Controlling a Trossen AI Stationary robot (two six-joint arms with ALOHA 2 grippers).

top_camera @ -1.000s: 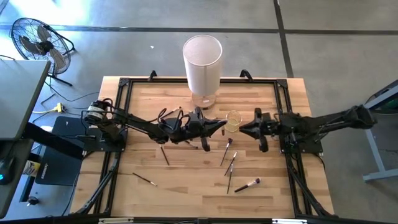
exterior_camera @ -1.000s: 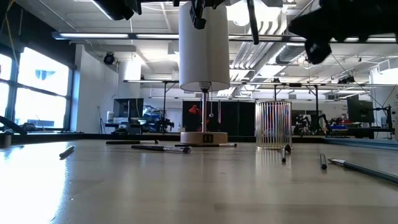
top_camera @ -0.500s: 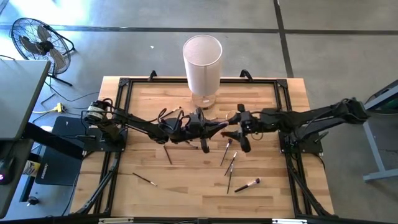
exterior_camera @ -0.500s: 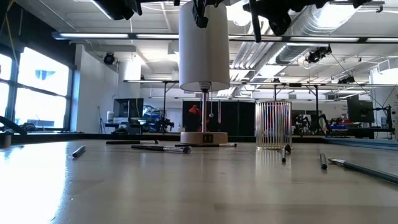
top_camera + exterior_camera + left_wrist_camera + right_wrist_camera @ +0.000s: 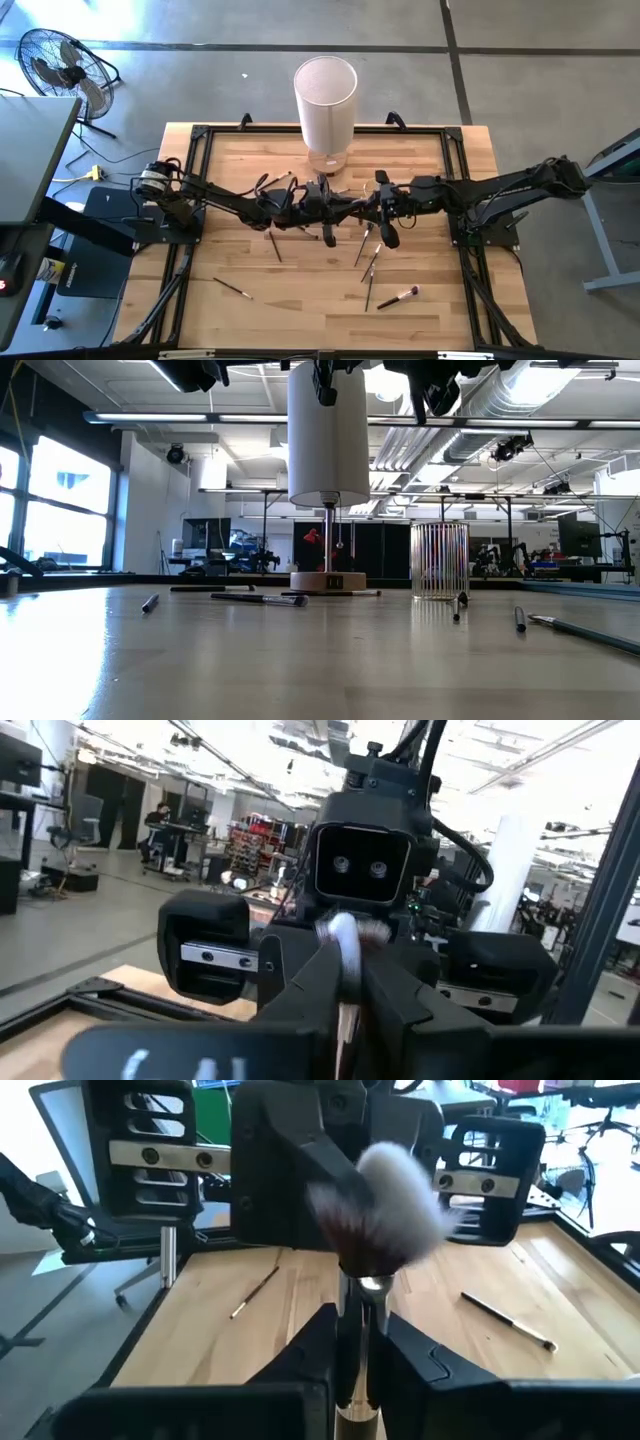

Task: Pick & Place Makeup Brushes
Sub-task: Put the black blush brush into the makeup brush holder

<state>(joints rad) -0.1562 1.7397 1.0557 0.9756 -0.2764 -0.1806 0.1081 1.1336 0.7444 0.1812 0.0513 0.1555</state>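
One makeup brush (image 5: 385, 1210), with a fluffy white and brown tuft on top, stands upright in the air above the table's middle. My left gripper (image 5: 352, 207) and my right gripper (image 5: 368, 207) meet there from opposite sides, both shut on it. Several other makeup brushes, such as a dark one (image 5: 272, 245) and a tufted one (image 5: 397, 296), lie flat on the wooden table (image 5: 430, 160). The clear ribbed cup (image 5: 440, 560) stands on the table under the grippers, partly hidden in the high view. My left gripper pinches the brush's stem (image 5: 346, 982) just under the tuft between its two fingers. It comes about level from the table's left and lies across the upright brush. The brush is clear of the table. My right gripper pinches the handle (image 5: 357, 1342) just below the metal ferrule (image 5: 366, 1287) between its two fingers. It comes about level from the table's right, across the brush. The tuft stands above the fingers and the brush is lifted clear.
A tall white cylinder (image 5: 326, 100) on a thin stem stands at the back middle. A black frame (image 5: 200, 135) runs along the table's edges. A fan (image 5: 60, 65) stands on the floor at the far left.
My right gripper has moved toward the table's left and up, from beside the cup to my left gripper, and has taken hold of the raised brush. My left gripper has stayed in place. A dark brush lying at the left of the table has rolled a little toward the right.
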